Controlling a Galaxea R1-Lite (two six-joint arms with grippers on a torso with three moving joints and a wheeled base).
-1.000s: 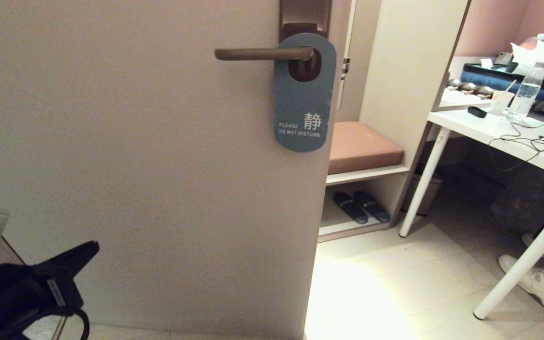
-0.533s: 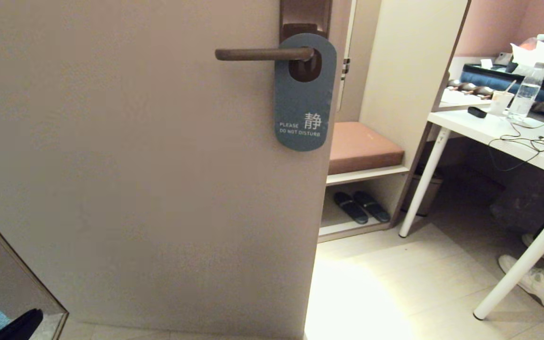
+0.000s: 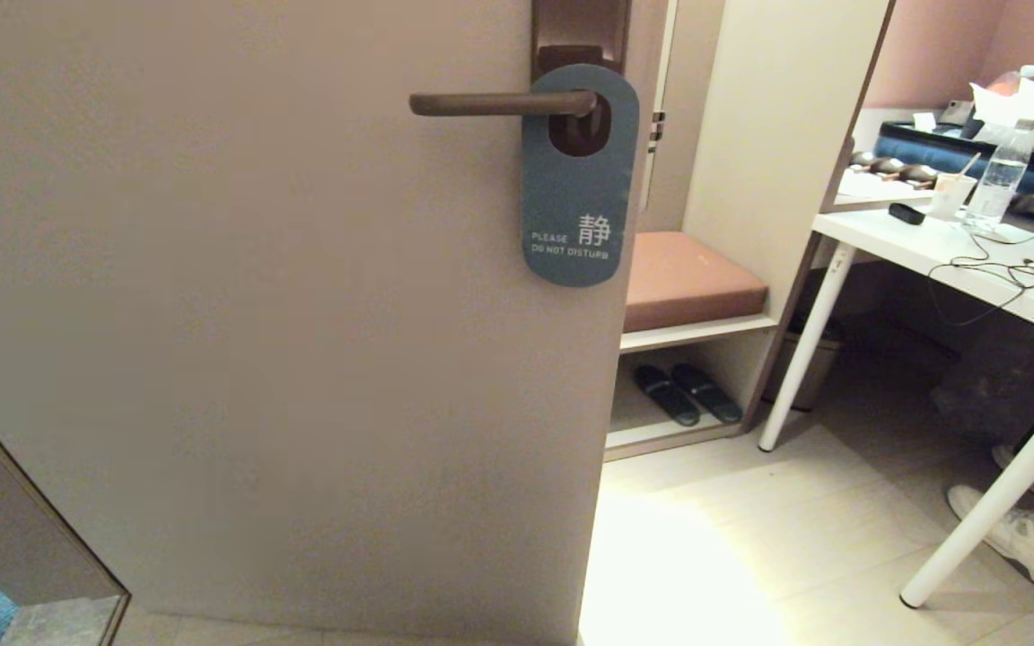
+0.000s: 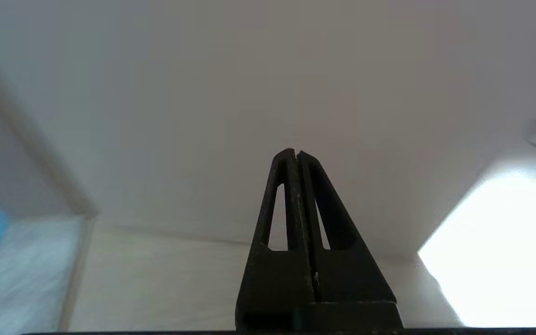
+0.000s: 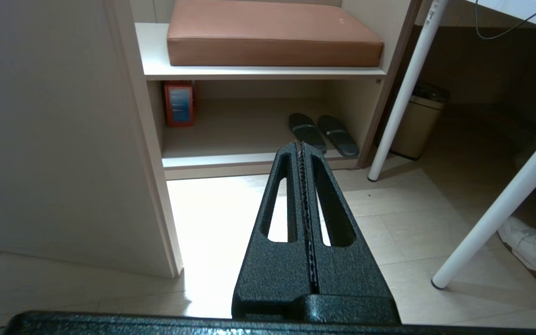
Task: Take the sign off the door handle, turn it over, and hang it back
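Black left tool [image 4: 297,152] gone from head view

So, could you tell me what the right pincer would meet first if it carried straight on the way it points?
Probably the slippers on the low shelf under the cushion. The right pincer is shut, holds nothing, and its tip lines up with them, though depth is unclear and it may meet the floor first.

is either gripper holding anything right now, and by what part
Nothing is held. Left gripper and right gripper both have shut, empty jaws; the sign hangs on the door handle.
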